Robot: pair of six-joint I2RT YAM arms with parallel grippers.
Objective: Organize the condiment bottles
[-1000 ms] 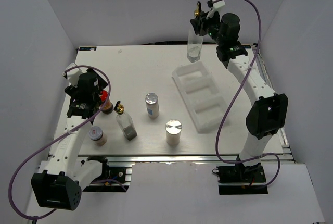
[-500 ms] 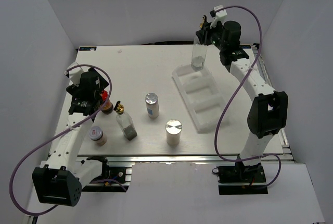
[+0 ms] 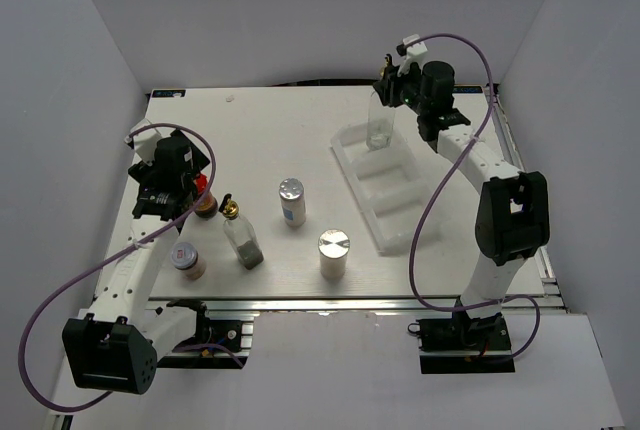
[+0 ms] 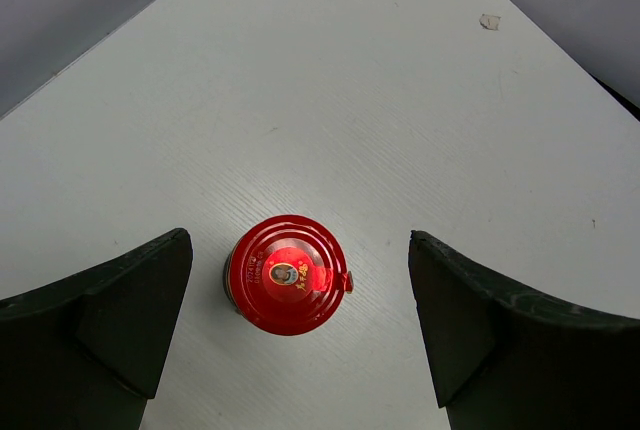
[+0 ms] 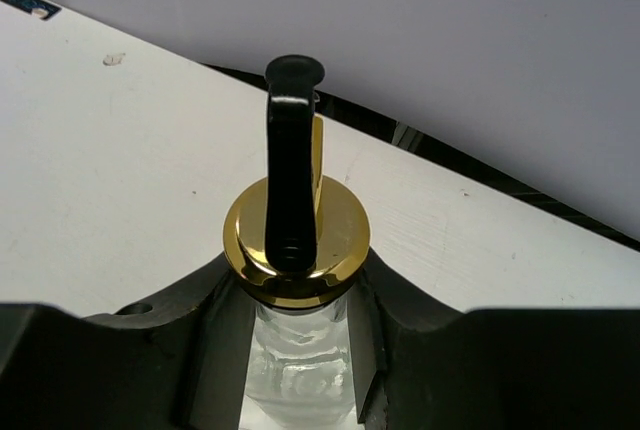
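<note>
Open gaps flanking red-capped jar [image 4: 287, 275]

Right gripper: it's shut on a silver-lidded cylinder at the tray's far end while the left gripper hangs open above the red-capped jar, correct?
No: the right gripper grips the gold-spouted glass bottle, not a cylinder; the right wrist view shows it. The rest stands.

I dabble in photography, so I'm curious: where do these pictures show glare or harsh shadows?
Left wrist view: a bright hot spot glares on the red cap. Right wrist view: on the glass bottle, the gold collar and glossy black spout catch sharp highlights. Top view: even light, only faint, soft shadows on the table.
</note>
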